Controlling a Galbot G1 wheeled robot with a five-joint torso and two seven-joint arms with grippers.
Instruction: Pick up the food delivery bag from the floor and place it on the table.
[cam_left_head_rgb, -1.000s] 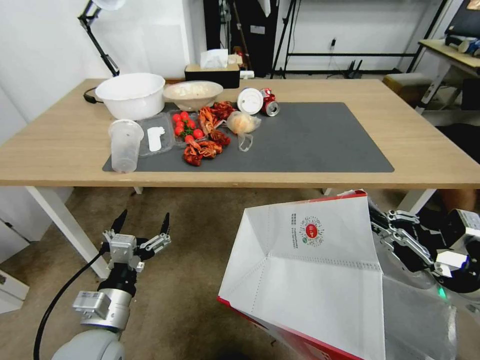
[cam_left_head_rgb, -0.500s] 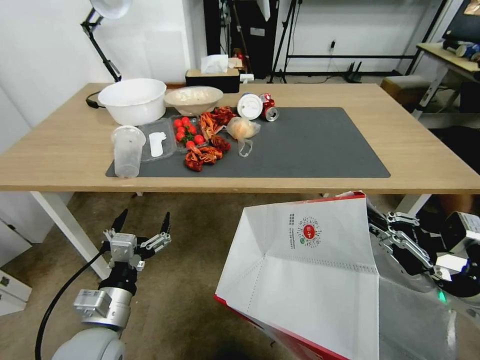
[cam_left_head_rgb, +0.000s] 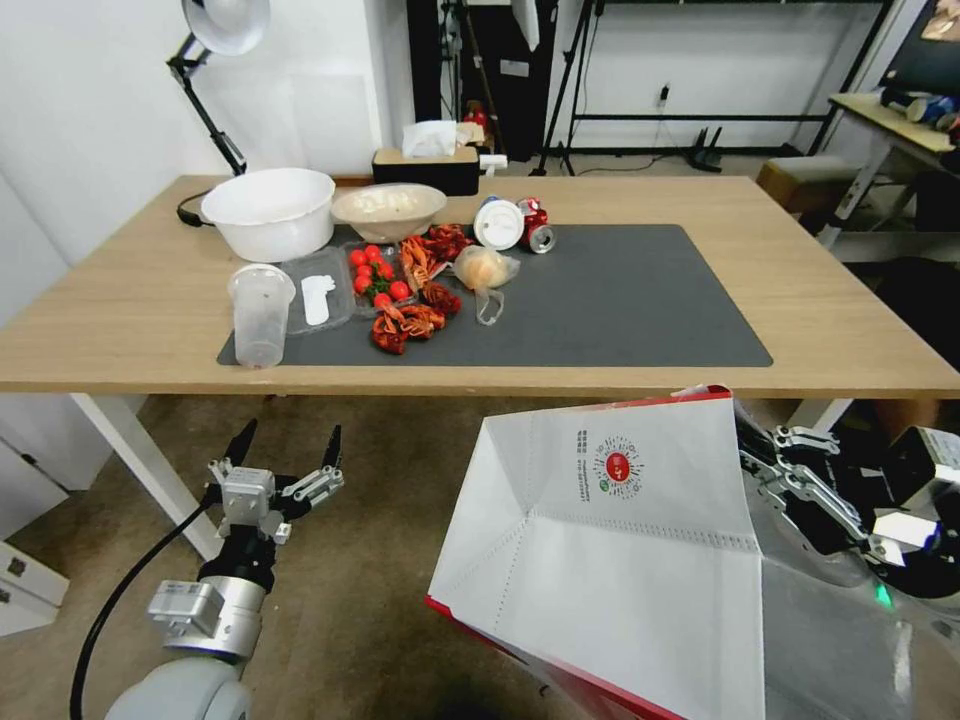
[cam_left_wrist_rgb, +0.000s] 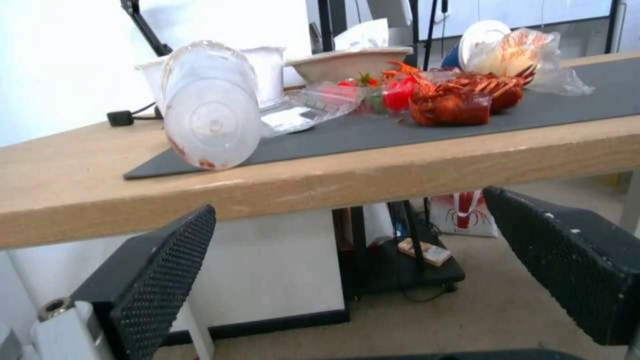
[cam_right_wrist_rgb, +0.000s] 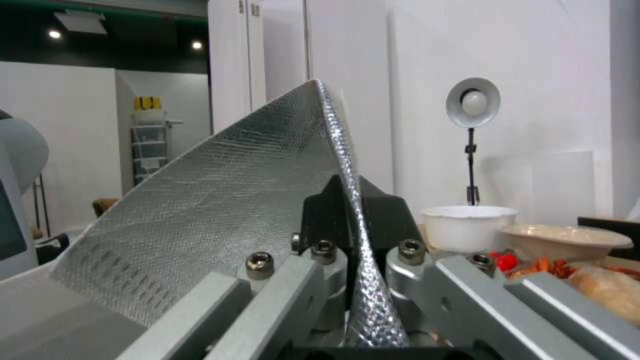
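The food delivery bag (cam_left_head_rgb: 620, 550), white with a red bottom edge and a small round red logo, hangs tilted off the floor (cam_left_head_rgb: 400, 520) in front of the table (cam_left_head_rgb: 130, 330), below its front edge. My right gripper (cam_left_head_rgb: 765, 455) is shut on the bag's right rim. In the right wrist view the fingers (cam_right_wrist_rgb: 383, 220) pinch the silver foil lining (cam_right_wrist_rgb: 220, 210). My left gripper (cam_left_head_rgb: 287, 447) hangs open and holds nothing, low at the left, beneath the table edge (cam_left_wrist_rgb: 400, 170). Its two black pads (cam_left_wrist_rgb: 160, 270) stand wide apart.
The dark grey mat (cam_left_head_rgb: 620, 300) has bare room on its right half. Its left half has a white bowl (cam_left_head_rgb: 268, 210) and a beige bowl (cam_left_head_rgb: 388, 205) at its back edge, and holds a clear cup (cam_left_head_rgb: 260, 315), crayfish (cam_left_head_rgb: 405, 322), tomatoes (cam_left_head_rgb: 375, 270), a small plastic bag (cam_left_head_rgb: 485, 270) and a can (cam_left_head_rgb: 535, 228). A white table leg (cam_left_head_rgb: 150, 460) stands beside my left arm.
The whole head view has shifted: the table sits lower and farther in the picture, so the camera moved. The bag and both grippers keep their places in the view.
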